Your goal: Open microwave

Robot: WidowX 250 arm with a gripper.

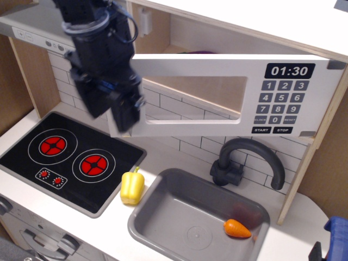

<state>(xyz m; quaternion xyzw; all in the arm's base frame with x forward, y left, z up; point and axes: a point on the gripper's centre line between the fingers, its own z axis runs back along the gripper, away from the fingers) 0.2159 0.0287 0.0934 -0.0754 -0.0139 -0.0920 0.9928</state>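
The white microwave door (217, 120) stands swung far out from the wooden box, hinged at the right. It carries the see-through window (196, 92), the black "01:30" display (289, 71) and the dark keypad (279, 100). The open cavity (157, 27) shows behind its top edge, with a sliver of something purple (202, 52) inside. My black gripper (124, 117) is at the door's left edge, shut where the handle sits. The grey bar handle is hidden behind the fingers.
The grey extractor hood (32, 30) is at upper left, behind my arm. Below are the black hob (70, 160), a yellow pepper (132, 186), the grey sink (174, 217) holding an orange carrot (237, 229), and a dark tap (250, 157). A blue object (337, 234) is at the lower right.
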